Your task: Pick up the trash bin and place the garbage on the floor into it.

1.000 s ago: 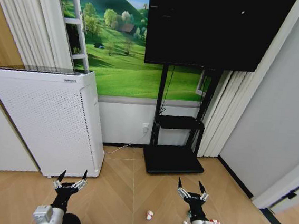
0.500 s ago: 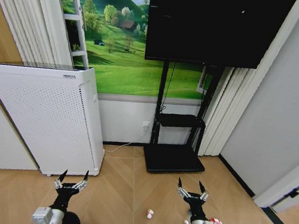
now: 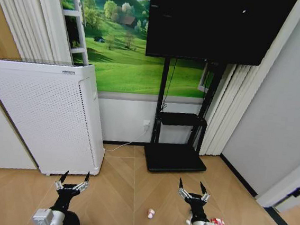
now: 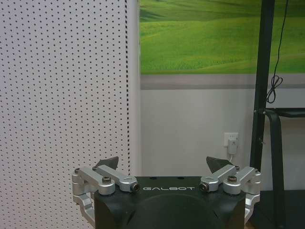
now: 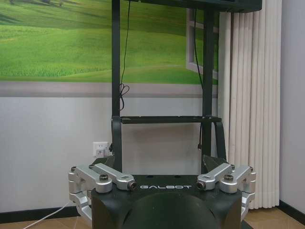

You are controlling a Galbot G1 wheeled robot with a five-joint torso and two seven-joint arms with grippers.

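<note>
Both pincers are wide open and hold nothing. Left gripper (image 3: pixel 71 184) is low at the left of the head view, its tips pointing up toward the wall. Right gripper (image 3: pixel 194 191) is low at the right and points the same way. Both arms reach forward, side by side and well apart.

A tall white air purifier (image 3: pixel 43 115) with many little holes stands on the left, beyond the left gripper. In the left wrist view its dotted side (image 4: pixel 62 95) fills the left of the picture.

A black TV (image 3: pixel 214 25) on a black stand (image 3: pixel 174 160) is straight ahead, against a wall with a green hills picture (image 3: pixel 129 52). The right wrist view looks past the right gripper (image 5: pixel 159 164) at that stand (image 5: pixel 164 119) and white curtains (image 5: pixel 250 105).

On the wooden floor (image 3: pixel 115 194) lie small bits of garbage: a white and red scrap (image 3: pixel 151 214) between the grippers, and a red and white wrapper (image 3: pixel 217 222) beside the right arm, partly hidden. A dark round thing (image 3: pixel 71 223) sits under the left arm, cut off by the picture's edge; it may be the trash bin, but it is too hidden to tell.
</note>
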